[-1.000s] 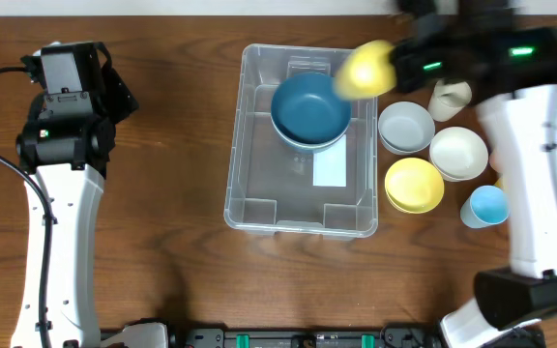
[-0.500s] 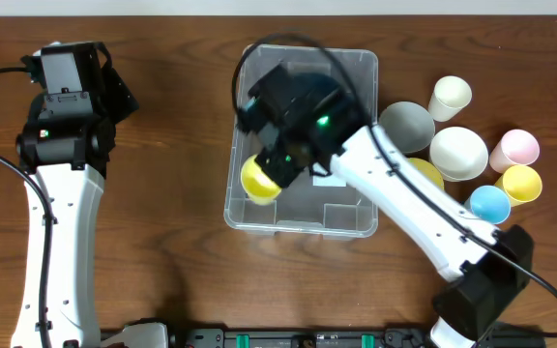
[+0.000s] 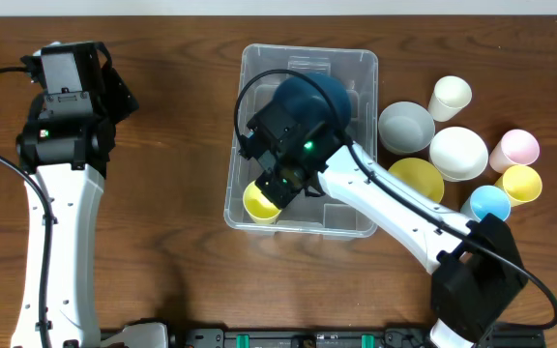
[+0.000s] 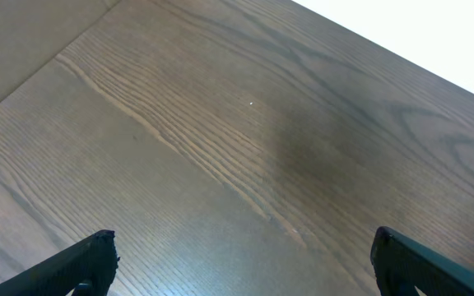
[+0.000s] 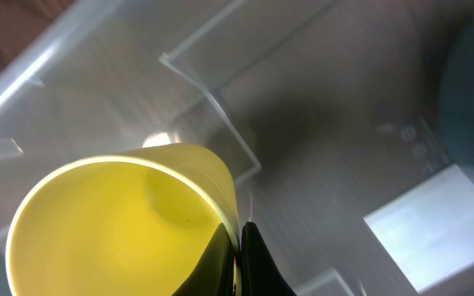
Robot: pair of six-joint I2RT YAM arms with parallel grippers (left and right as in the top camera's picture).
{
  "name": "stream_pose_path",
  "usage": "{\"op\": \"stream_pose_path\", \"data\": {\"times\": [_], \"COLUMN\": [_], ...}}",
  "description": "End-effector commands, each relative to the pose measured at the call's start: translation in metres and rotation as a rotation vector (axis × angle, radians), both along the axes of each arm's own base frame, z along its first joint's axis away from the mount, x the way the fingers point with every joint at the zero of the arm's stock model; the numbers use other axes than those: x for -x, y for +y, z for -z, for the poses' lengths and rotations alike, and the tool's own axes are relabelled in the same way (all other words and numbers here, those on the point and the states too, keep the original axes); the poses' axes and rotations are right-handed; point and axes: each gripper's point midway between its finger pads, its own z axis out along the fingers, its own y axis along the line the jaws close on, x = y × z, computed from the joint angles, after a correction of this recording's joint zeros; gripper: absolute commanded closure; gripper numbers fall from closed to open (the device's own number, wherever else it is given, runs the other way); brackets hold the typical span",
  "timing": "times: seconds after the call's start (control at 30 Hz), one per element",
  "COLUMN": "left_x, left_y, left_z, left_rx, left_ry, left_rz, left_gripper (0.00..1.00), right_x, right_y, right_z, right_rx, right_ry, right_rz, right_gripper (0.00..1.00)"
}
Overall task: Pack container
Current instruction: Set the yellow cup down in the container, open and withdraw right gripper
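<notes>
In the upper half of the container (image 3: 364,92) sits a dark blue bowl (image 3: 309,97), partly under the right arm; a grey bowl (image 3: 406,126) and a white bowl (image 3: 458,153) stand just right of it. The container, at frame centre, is clear with rounded corners and a white label (image 5: 434,218) on its floor. The right gripper (image 5: 239,259) is inside its lower-left corner, jaws pinched on the rim of a yellow cup (image 3: 260,200); the left gripper (image 4: 241,259), upper left and well apart, gapes wide and empty.

Brown wooden table (image 3: 172,193). Clear container (image 3: 352,59) is set at centre. Grouped at right: grey bowl (image 3: 406,127), white bowl (image 3: 458,153), yellow bowl (image 3: 416,179); white cup (image 3: 451,98), pink cup (image 3: 515,148), yellow cup (image 3: 520,183), blue cup (image 3: 489,203), seemingly upright, partly hidden.
</notes>
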Motion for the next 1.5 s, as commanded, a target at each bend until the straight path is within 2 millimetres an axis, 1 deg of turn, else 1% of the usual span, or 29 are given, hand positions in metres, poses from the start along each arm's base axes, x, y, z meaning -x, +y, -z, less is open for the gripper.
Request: {"op": "stream_pose_path", "data": {"times": [0.0, 0.03, 0.07, 0.1, 0.13, 0.43, 0.53, 0.63, 0.8, 0.9, 0.97, 1.03, 1.07, 1.13, 1.17, 1.2, 1.27, 1.33, 1.37, 1.47], "left_x": [0.002, 0.002, 0.002, 0.002, 0.002, 0.002, 0.002, 0.002, 0.002, 0.002, 0.002, 0.002, 0.002, 0.002, 0.002, 0.002, 0.002, 0.002, 0.002, 0.002], "left_y": [0.005, 0.005, 0.005, 0.005, 0.005, 0.005, 0.005, 0.005, 0.005, 0.005, 0.005, 0.005, 0.005, 0.005, 0.005, 0.005, 0.005, 0.005, 0.005, 0.005], "left_z": [-0.008, -0.008, -0.008, -0.008, -0.008, -0.008, -0.008, -0.008, -0.008, -0.008, -0.008, -0.008, -0.008, -0.008, -0.008, -0.008, -0.008, -0.008, -0.008, -0.008], "left_rx": [-0.022, -0.022, -0.022, -0.022, -0.022, -0.022, -0.022, -0.022, -0.022, -0.022, -0.022, -0.022, -0.022, -0.022, -0.022, -0.022, -0.022, -0.022, -0.022, -0.022], "left_ry": [-0.011, -0.011, -0.011, -0.011, -0.011, -0.011, -0.011, -0.011, -0.011, -0.01, -0.011, -0.011, -0.011, -0.011, -0.011, -0.011, -0.011, -0.011, -0.011, -0.011], "left_rz": [-0.012, -0.012, -0.012, -0.012, -0.013, -0.013, -0.013, -0.012, -0.013, -0.012, -0.013, -0.012, -0.012, -0.012, -0.012, -0.012, -0.012, -0.012, -0.013, -0.012], "left_gripper": [0.02, 0.02, 0.02, 0.02, 0.02, 0.02, 0.02, 0.02, 0.02, 0.02, 0.02, 0.02, 0.02, 0.02, 0.02, 0.02, 0.02, 0.02, 0.02, 0.02], "right_x": [0.006, 0.005, 0.005, 0.005, 0.005, 0.003, -0.001, 0.001, -0.002, -0.015, -0.028, -0.045, -0.053, -0.069, -0.076, -0.081, -0.088, -0.089, -0.087, -0.074], "right_y": [0.008, 0.008, 0.009, 0.009, 0.009, 0.011, 0.015, 0.019, 0.017, 0.011, 0.003, -0.014, -0.027, -0.057, -0.077, -0.096, -0.142, -0.195, -0.224, -0.304], "right_z": [0.002, 0.003, 0.003, 0.003, 0.003, 0.001, -0.004, -0.007, -0.008, -0.021, -0.038, -0.062, -0.077, -0.105, -0.12, -0.133, -0.156, -0.174, -0.181, -0.189], "right_rx": [-0.021, -0.024, -0.025, -0.025, -0.026, -0.036, -0.056, -0.08, -0.077, -0.082, -0.093, -0.103, -0.107, -0.111, -0.113, -0.114, -0.107, -0.089, -0.076, -0.024], "right_ry": [0.01, 0.007, 0.006, 0.006, 0.005, -0.004, -0.022, -0.018, -0.028, -0.069, -0.117, -0.18, -0.216, -0.287, -0.323, -0.354, -0.407, -0.442, -0.452, -0.45], "right_rz": [-0.011, -0.011, -0.011, -0.011, -0.011, -0.012, -0.012, -0.02, -0.013, 0.017, 0.063, 0.143, 0.189, 0.286, 0.347, 0.402, 0.533, 0.678, 0.752, 0.96], "right_gripper": [0.99, 0.98, 0.92, 0.82, 0.79, 0.76, 0.75, 0.74, 0.73, 0.73, 0.73, 0.7, 0.69, 0.62, 0.56, 0.53, 0.52, 0.46, 0.43, 0.41]}}
